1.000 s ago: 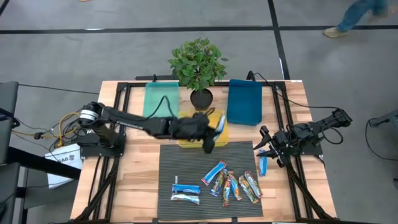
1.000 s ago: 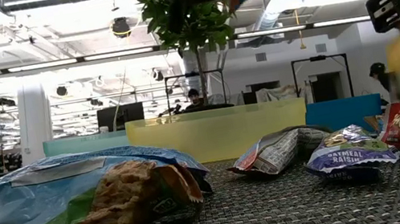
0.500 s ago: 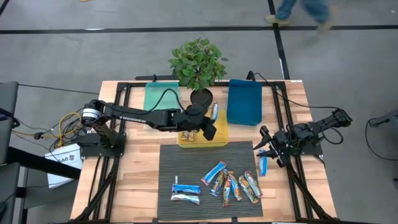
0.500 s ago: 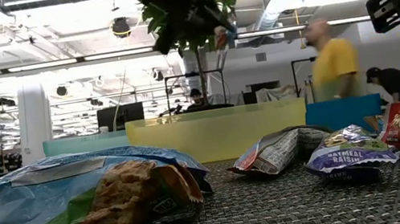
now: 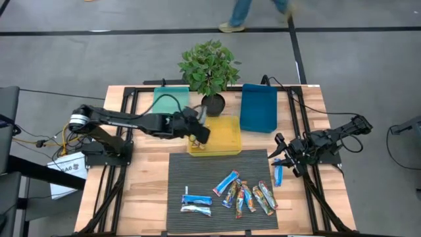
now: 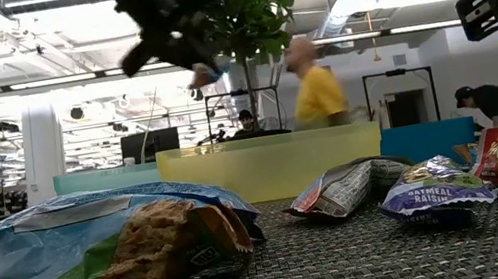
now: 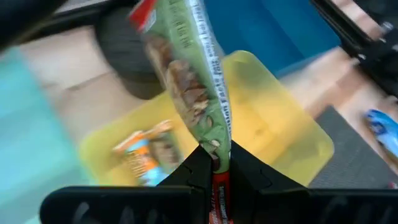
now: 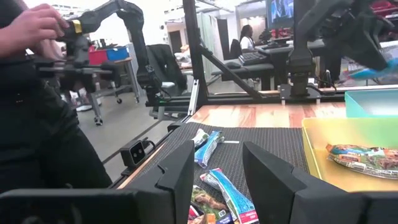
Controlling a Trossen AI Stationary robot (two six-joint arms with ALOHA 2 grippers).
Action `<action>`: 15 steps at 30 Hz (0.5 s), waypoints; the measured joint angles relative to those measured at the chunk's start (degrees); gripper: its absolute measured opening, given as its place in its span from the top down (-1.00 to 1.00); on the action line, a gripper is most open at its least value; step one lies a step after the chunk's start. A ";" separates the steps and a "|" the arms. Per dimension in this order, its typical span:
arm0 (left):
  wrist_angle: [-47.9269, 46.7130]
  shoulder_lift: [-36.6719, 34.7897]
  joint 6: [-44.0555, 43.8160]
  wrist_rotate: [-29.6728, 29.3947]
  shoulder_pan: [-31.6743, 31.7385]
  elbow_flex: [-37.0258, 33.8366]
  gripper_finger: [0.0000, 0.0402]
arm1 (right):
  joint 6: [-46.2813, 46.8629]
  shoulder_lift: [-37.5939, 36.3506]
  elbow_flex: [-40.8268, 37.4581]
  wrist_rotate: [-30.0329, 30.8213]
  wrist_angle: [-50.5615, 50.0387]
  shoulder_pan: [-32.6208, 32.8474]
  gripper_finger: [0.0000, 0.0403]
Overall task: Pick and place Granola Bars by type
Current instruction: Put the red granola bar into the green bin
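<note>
My left gripper (image 7: 216, 160) is shut on a green-wrapped granola bar (image 7: 189, 87) above the far left part of the yellow bin (image 5: 227, 135). Two bars lie in that bin. Several more bars (image 5: 240, 194), blue, orange and green, lie on the dark mat (image 5: 197, 168). Two blue ones (image 5: 196, 204) lie apart at the mat's left. Another blue bar (image 5: 278, 174) lies off the mat's right edge, below my right gripper (image 8: 217, 180). That gripper stands open and empty at the table's right side. My left gripper pinches one end of the green bar (image 7: 217, 149) between its two fingers. The fingers come from the table's left, slanting down. The bar sticks out past the fingertips, roughly in line with them, and is lifted clear above the yellow bin.
A green bin (image 5: 170, 105) and a blue bin (image 5: 258, 108) flank the yellow one along the far side. A potted plant (image 5: 210, 66) stands between them, close to my left gripper. People move in the room behind the table (image 6: 319, 92).
My left gripper has carried the green bar toward the table's left edge, from over the yellow bin's right half to its far left part. The wrist has turned and tipped up from steeply downward to a slant. The bar stays held and clear.
</note>
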 joint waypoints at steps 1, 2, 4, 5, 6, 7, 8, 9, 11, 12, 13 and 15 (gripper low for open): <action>-1.03 -1.38 -1.01 -0.33 0.21 -0.74 0.89 | 0.00 0.02 0.00 -0.02 0.00 0.01 0.36; -2.47 -2.90 -1.95 -0.67 0.58 -1.68 0.89 | 0.01 0.00 0.00 0.00 0.02 -0.01 0.36; -5.34 -5.73 -3.47 -1.09 1.44 -3.54 0.89 | -0.01 0.02 0.00 -0.02 0.00 0.00 0.36; -6.63 -6.92 -4.38 -1.32 1.93 -4.48 0.89 | -0.01 0.01 0.00 -0.02 0.02 0.01 0.36; -8.08 -8.11 -5.25 -1.95 2.44 -5.37 0.89 | -0.01 0.00 0.00 0.00 0.02 0.01 0.36; -9.28 -9.33 -5.86 -2.43 2.92 -6.32 0.89 | -0.01 0.01 0.00 -0.01 0.02 0.00 0.36; -10.22 -10.51 -6.43 -2.91 3.45 -7.24 0.89 | 0.00 0.01 0.00 -0.02 0.02 0.02 0.36; -10.75 -11.66 -6.97 -3.17 3.98 -8.09 0.89 | 0.00 0.00 0.00 -0.01 0.02 0.00 0.36; -12.25 -13.59 -7.57 -3.45 5.04 -9.61 0.89 | -0.01 0.01 0.00 -0.02 0.02 0.02 0.36; -12.71 -14.44 -7.64 -3.42 5.49 -10.40 0.89 | 0.00 0.01 0.00 -0.02 0.02 0.00 0.36; -12.80 -15.26 -7.65 -3.39 5.88 -11.18 0.89 | -0.01 0.00 0.00 0.01 0.02 0.00 0.36; -12.91 -16.56 -7.68 -3.43 6.45 -12.22 0.89 | 0.00 0.00 0.00 -0.02 0.02 0.00 0.36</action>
